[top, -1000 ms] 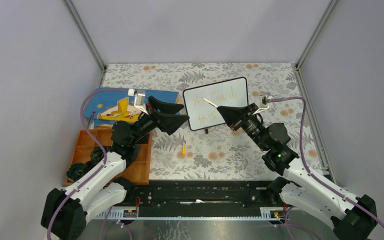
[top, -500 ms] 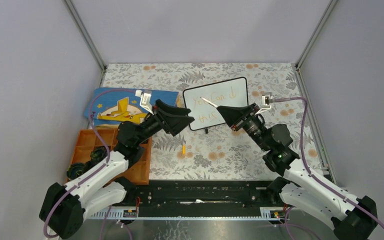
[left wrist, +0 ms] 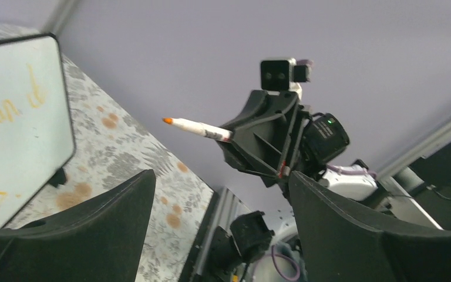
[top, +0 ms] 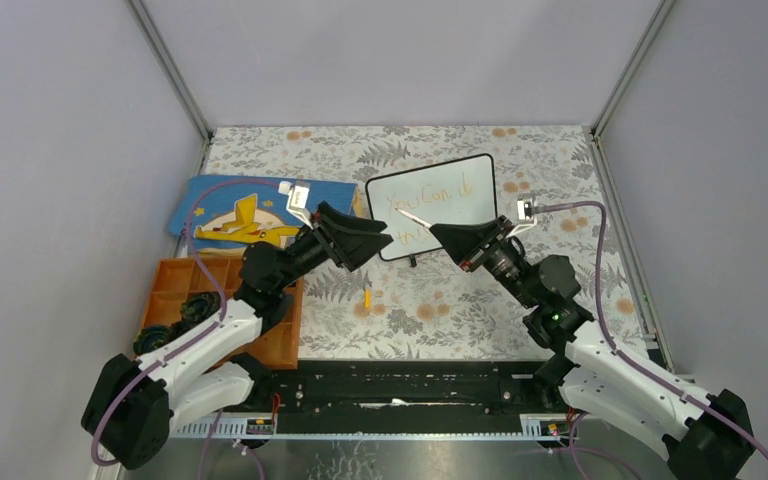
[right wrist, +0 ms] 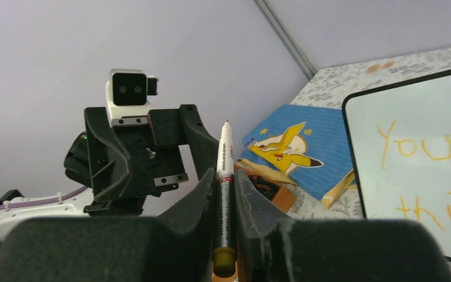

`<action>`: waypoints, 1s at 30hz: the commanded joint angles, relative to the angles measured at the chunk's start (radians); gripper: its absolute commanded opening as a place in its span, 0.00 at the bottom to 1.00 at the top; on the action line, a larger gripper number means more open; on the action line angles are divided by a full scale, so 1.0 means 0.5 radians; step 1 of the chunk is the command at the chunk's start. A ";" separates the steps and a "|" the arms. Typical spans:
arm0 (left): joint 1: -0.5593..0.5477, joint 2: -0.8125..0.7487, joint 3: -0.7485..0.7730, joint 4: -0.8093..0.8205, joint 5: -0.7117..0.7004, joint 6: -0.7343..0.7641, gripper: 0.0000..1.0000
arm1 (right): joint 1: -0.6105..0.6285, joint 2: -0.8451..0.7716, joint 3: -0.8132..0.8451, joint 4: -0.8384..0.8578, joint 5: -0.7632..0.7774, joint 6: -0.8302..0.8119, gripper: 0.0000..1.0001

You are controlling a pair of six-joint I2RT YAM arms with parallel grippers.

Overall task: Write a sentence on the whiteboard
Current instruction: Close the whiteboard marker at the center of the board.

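R gripper [top: 439,232] clamped on orange-tipped marker [top: 415,218], tip raised nr whiteboard's [top: 472,218] 9 o'clock side. L gripper [left wrist: 220,176] spread wide, empty, at the marker's 9 o'clock. Board at floral mat's [top: 440,320] 12 o'clock, sentence [top: 430,197] written. Risk: L jaws knock marker, tip smears "this".

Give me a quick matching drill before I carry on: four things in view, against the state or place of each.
Things:
1. marker
2. left claw
3. whiteboard
4. tray

States:
A. open, holding nothing
B. orange, lying at the near left
C. clamped in the right claw
D. bears two lines of writing

Pairs: 1-C, 2-A, 3-D, 4-B
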 commanded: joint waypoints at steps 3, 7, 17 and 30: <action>-0.069 0.109 0.145 0.461 0.139 -0.223 0.89 | -0.002 0.120 0.095 0.495 -0.084 0.226 0.00; -0.093 0.143 0.203 0.428 0.088 -0.214 0.86 | -0.001 0.203 0.115 0.616 -0.108 0.326 0.00; -0.105 0.087 0.196 0.220 -0.172 -0.144 0.76 | 0.012 0.168 0.128 0.541 -0.078 0.296 0.00; -0.145 0.228 0.234 0.347 -0.126 -0.248 0.74 | 0.055 0.217 0.082 0.612 -0.117 0.361 0.00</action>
